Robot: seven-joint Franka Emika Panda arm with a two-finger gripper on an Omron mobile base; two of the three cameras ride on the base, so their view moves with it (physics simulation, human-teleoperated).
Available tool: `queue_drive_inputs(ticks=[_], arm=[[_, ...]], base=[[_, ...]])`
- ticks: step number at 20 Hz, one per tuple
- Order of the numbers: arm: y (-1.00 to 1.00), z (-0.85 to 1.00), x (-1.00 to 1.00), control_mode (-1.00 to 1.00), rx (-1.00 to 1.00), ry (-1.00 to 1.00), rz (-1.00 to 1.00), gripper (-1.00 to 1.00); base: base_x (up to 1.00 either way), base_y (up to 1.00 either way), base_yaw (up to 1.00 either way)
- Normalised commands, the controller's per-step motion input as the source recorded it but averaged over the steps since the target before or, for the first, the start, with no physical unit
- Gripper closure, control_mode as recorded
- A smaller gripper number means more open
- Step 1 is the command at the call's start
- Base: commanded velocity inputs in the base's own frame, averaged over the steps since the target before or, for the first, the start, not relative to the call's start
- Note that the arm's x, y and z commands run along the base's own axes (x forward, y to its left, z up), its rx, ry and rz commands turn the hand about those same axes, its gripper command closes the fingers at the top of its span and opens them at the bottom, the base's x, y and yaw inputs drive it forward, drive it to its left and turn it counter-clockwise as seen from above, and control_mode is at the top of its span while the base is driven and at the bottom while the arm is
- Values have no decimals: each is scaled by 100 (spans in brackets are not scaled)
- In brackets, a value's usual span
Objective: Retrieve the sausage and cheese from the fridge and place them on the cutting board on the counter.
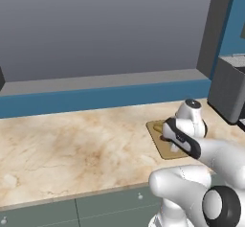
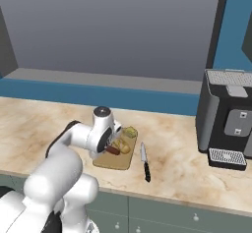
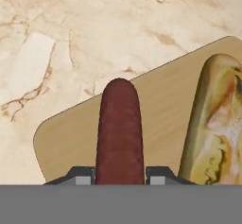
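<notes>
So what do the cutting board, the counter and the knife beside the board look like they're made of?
The cutting board looks like wood: flat matte tan with rounded corners, though no grain shows. The counter looks like polished stone, beige with brown marbled veins. The knife seems to have a pale metal blade and a black handle, probably plastic; it is too small to be sure.

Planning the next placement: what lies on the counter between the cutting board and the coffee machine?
In the right base view, a dark-handled knife lies on the counter just right of the cutting board; beyond it, bare counter runs to the coffee machine.
</notes>
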Motion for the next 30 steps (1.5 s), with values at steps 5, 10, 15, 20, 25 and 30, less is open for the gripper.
queue_drive_inputs(ticks=[5, 10, 15, 20, 25, 30], arm=[[-15, -21, 36, -100, 9, 1, 3, -100], [2, 0, 9, -100, 0, 0, 1, -100], [18, 52, 1, -100, 0, 0, 0, -100], [5, 100, -3, -100, -6, 2, 0, -100], [10, 100, -25, -100, -6, 0, 0, -100], [-1, 92, -96, -100, 0, -17, 0, -100]], base=[[0, 0, 0], [0, 0, 0], [0, 0, 0], [0, 0, 0], [0, 0, 0], [0, 0, 0]])
